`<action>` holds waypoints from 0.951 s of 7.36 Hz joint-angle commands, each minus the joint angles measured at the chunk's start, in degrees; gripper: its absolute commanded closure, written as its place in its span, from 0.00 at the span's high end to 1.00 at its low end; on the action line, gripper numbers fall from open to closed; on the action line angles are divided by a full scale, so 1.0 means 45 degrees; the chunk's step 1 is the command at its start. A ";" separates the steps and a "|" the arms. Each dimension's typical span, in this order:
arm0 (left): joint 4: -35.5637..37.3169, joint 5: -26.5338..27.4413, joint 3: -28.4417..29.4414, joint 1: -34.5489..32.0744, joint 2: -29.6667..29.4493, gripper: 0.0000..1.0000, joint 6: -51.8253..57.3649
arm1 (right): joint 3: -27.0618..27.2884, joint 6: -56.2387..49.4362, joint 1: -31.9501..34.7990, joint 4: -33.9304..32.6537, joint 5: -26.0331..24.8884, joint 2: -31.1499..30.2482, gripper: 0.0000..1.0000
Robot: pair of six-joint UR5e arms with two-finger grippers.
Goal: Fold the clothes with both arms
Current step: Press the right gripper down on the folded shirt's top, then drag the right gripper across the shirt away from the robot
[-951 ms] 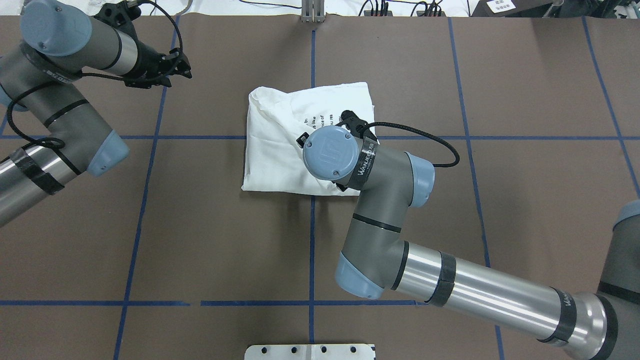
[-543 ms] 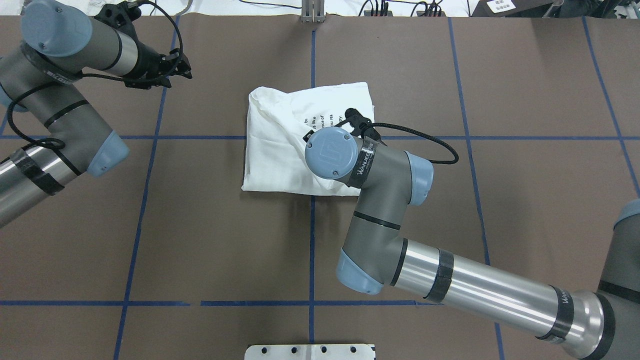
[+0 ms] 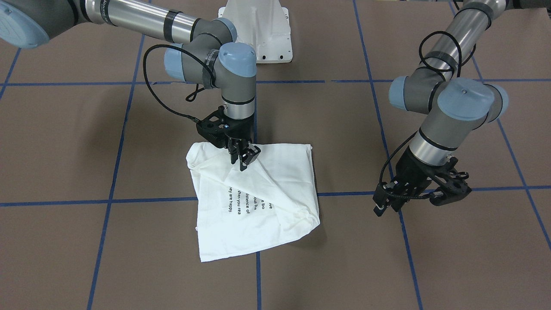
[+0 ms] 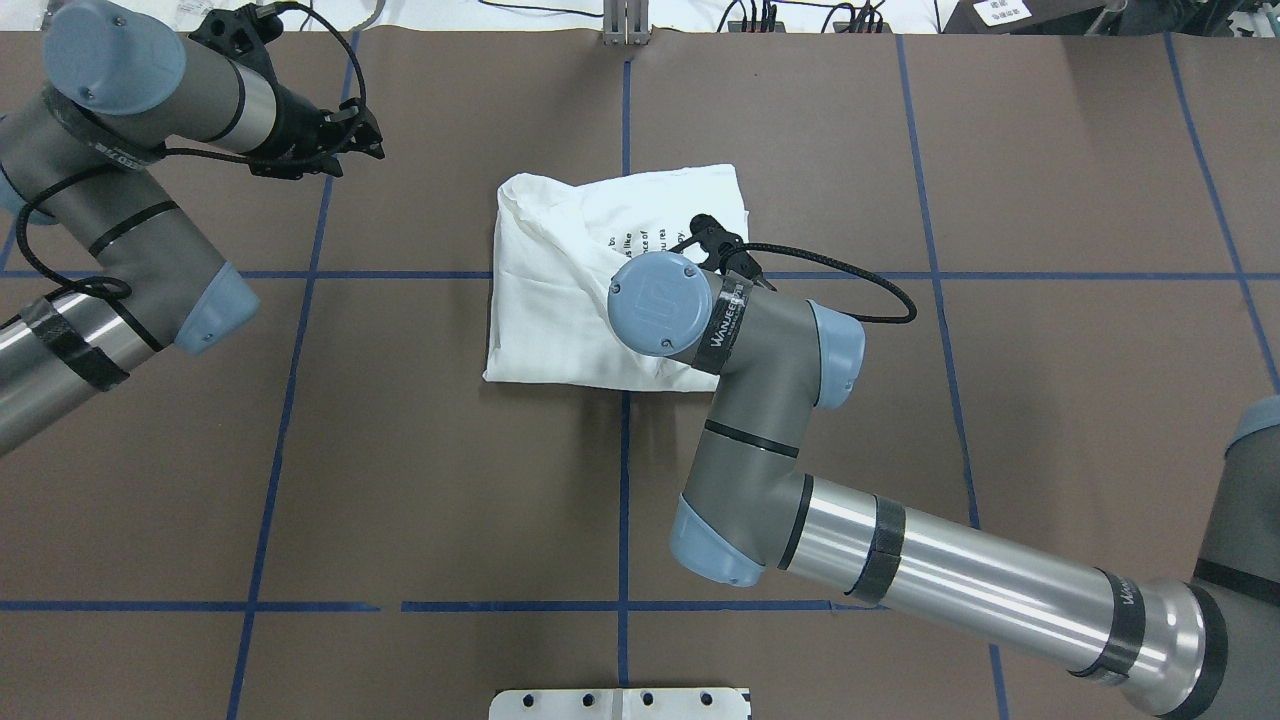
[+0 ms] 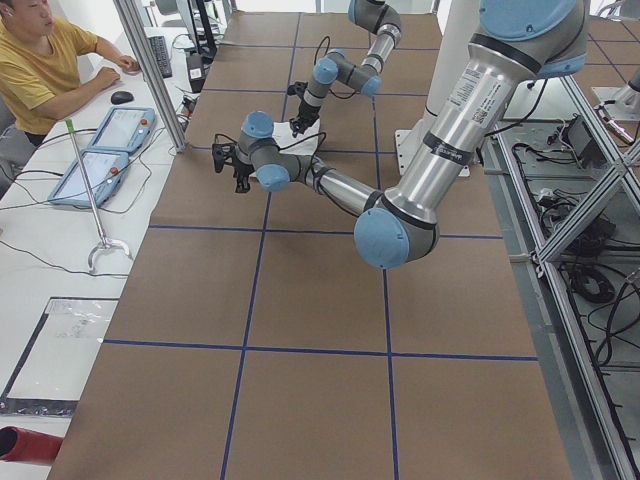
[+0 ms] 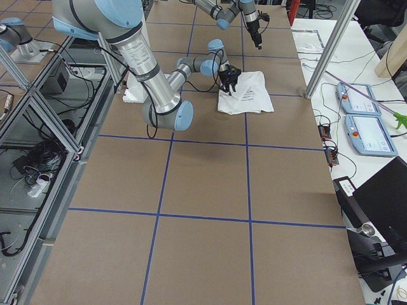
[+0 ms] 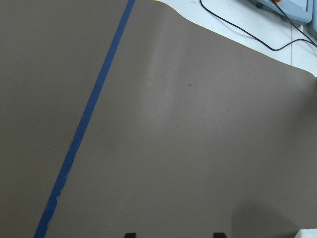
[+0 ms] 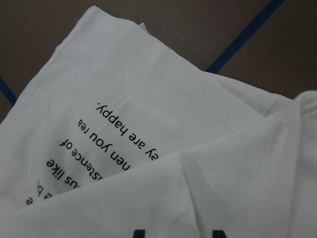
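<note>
The clothes are one white T-shirt (image 3: 267,206), lying folded into a rough square mid-table (image 4: 560,280), with black text lines (image 8: 109,144) partly under a diagonal flap. My right gripper (image 3: 244,159) slants down over the flap near the shirt's robot-side edge. Its fingertips stand apart in the right wrist view, open, with white cloth below them. From overhead the right wrist hides that gripper. My left gripper (image 4: 362,136) hangs open over bare table, well to the left of the shirt (image 3: 447,191), holding nothing.
Blue tape lines (image 4: 625,500) grid the brown table cover. The white pedestal base (image 3: 258,26) sits at the robot's edge. A person (image 5: 40,60) sits at a side desk with teach pendants (image 5: 100,150); cables run along the far edge.
The right arm's wrist and elbow have shifted very slightly over the shirt. The shirt and the left arm have not moved.
</note>
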 commanded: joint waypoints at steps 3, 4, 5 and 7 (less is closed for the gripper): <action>-0.0015 0.0019 0.0021 0.0006 0.0058 0.61 0.0033 | 0.0004 -0.1316 0.1175 -0.0230 0.0131 0.0091 0.00; 0.0004 0.0020 0.0021 0.0026 0.0058 0.61 0.0013 | -0.0035 -0.1863 0.1566 -0.0173 0.0151 0.0091 0.00; 0.0005 0.0020 0.0001 0.0006 0.0058 0.61 -0.0006 | -0.0345 -0.2216 0.1880 -0.0095 0.0171 0.0169 0.00; 0.0004 0.0020 -0.0018 0.0006 0.0058 0.62 -0.0045 | -0.2777 -0.2532 0.2175 0.0913 0.0210 0.1356 0.00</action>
